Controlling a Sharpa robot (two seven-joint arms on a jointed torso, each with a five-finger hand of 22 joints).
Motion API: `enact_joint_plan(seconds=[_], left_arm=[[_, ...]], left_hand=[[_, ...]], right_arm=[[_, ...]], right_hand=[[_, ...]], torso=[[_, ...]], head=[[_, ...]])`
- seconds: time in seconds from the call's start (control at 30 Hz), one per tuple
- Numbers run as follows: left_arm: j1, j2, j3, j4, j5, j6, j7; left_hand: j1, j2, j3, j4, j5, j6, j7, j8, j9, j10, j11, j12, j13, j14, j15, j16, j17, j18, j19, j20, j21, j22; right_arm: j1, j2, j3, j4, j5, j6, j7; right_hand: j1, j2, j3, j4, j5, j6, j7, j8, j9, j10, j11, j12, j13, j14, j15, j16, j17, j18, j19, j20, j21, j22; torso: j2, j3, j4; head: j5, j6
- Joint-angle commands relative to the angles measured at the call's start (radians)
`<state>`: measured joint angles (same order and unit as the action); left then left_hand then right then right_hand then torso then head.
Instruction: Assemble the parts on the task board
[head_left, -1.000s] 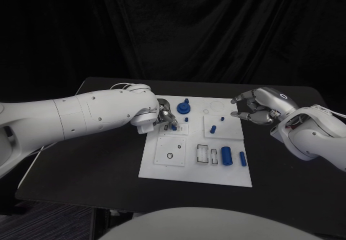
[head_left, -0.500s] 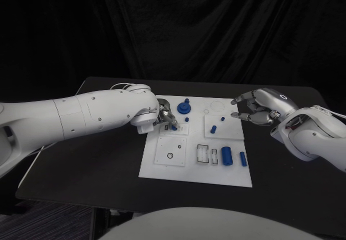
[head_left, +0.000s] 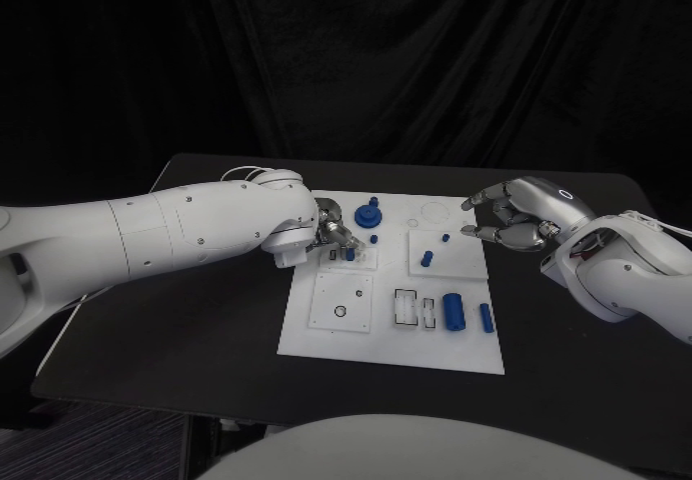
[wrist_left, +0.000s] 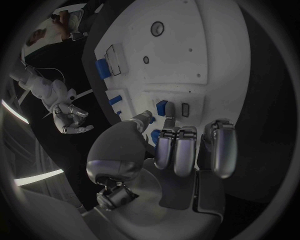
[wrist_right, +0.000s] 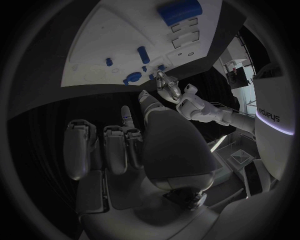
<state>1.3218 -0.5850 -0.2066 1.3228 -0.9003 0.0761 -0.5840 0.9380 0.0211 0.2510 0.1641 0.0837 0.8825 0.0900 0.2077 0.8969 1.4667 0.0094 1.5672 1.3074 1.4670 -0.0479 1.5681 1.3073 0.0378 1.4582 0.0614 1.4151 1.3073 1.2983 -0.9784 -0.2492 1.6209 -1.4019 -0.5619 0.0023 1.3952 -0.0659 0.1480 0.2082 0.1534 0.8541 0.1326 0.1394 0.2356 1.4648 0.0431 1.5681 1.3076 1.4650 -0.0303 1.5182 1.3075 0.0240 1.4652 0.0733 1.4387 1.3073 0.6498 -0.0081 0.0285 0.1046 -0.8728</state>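
While the left hand (head_left: 329, 238) bends over the board (head_left: 332, 340), fingers at a small blue peg (head_left: 348, 254), probably seating it, the right hand (head_left: 512, 222) waits empty, fingers curled, beside the table's (head_left: 173, 330) far edge. Left wrist: fingertips (wrist_left: 167, 122) touch that peg (wrist_left: 162, 107); whether they grip it I cannot tell. Right wrist: fingers (wrist_right: 115, 147) loosely bent, nothing held.

left hand (head_left: 326, 236) on task board (head_left: 389, 345) | right hand (head_left: 512, 218) beside
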Motion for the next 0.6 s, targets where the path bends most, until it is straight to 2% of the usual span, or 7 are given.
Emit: enact_joint_plan(seconds=[0.03,0.17,0.4,0.53,0.6], left_arm=[[-0.011,0.002,-0.004,-0.005,-0.012,0.030,0.002],[-0.013,0.002,-0.004,-0.009,-0.012,0.031,-0.001],[-0.014,-0.008,-0.004,-0.004,-0.012,0.016,-0.004],[-0.015,-0.030,-0.004,0.020,-0.027,-0.025,0.017],[-0.014,-0.046,-0.004,0.040,-0.056,-0.061,0.036]], left_hand=[[-0.027,-0.003,-0.042,0.028,-0.025,0.003,0.006,-0.022,-0.049,0.104,0.010,0.004,0.263,0.104,0.009,0.003,0.263,0.013,0.000,0.011,-0.007,0.126],[-0.045,0.003,-0.076,0.055,-0.031,0.008,0.007,-0.034,-0.056,0.104,0.011,0.004,0.263,0.104,0.011,0.003,0.263,0.014,0.000,0.011,-0.009,0.126],[-0.044,0.018,-0.090,0.066,-0.029,0.027,0.003,-0.030,-0.055,0.104,0.009,0.004,0.263,0.104,0.010,0.003,0.263,0.014,0.002,0.011,-0.008,0.129],[-0.031,0.032,-0.109,0.076,-0.026,0.079,-0.013,0.002,-0.032,0.104,-0.004,0.004,0.263,0.104,0.000,0.003,0.263,0.011,0.010,0.003,0.002,0.139],[-0.017,0.037,-0.126,0.080,-0.023,0.098,-0.026,0.035,0.008,0.104,-0.015,0.004,0.263,0.104,-0.010,0.003,0.263,0.008,0.019,-0.007,0.012,0.148]], right_arm=[[-0.003,0.000,0.001,-0.001,0.003,0.009,-0.021],[-0.003,0.000,0.001,-0.001,0.004,0.012,-0.021],[-0.004,0.000,0.001,-0.001,0.004,0.016,-0.021],[-0.004,-0.004,0.001,0.003,0.004,0.014,-0.019],[-0.004,-0.008,0.001,0.005,0.004,0.013,-0.019]], right_hand=[[0.009,0.004,0.003,0.003,0.006,0.008,0.002,-0.001,-0.001,0.106,0.008,0.003,0.263,0.082,0.007,-0.006,0.157,0.012,0.046,0.009,-0.004,0.213],[0.009,0.004,0.003,0.003,0.007,0.008,0.002,-0.001,-0.001,0.106,0.008,0.003,0.263,0.082,0.008,-0.006,0.156,0.012,0.045,0.009,-0.005,0.213],[0.009,0.004,0.003,0.003,0.007,0.009,0.003,-0.002,-0.002,0.106,0.009,0.003,0.263,0.082,0.008,-0.006,0.156,0.012,0.045,0.009,-0.005,0.213],[0.008,0.004,0.002,0.003,0.007,0.009,0.003,-0.002,-0.002,0.106,0.009,0.003,0.263,0.082,0.008,-0.007,0.154,0.013,0.044,0.009,-0.007,0.212],[0.008,0.004,0.002,0.003,0.007,0.009,0.003,-0.002,-0.002,0.106,0.009,0.003,0.263,0.082,0.008,-0.007,0.154,0.013,0.044,0.009,-0.007,0.212]], torso=[[-0.001,0.0005,-0.0003],[0.000,0.0002,-0.0003],[0.000,-0.0002,0.0005],[0.000,-0.0004,0.0008],[0.000,-0.0003,0.0006]], head=[[0.000,0.000],[0.000,0.000],[0.000,0.000],[0.002,0.000],[0.003,0.000]])
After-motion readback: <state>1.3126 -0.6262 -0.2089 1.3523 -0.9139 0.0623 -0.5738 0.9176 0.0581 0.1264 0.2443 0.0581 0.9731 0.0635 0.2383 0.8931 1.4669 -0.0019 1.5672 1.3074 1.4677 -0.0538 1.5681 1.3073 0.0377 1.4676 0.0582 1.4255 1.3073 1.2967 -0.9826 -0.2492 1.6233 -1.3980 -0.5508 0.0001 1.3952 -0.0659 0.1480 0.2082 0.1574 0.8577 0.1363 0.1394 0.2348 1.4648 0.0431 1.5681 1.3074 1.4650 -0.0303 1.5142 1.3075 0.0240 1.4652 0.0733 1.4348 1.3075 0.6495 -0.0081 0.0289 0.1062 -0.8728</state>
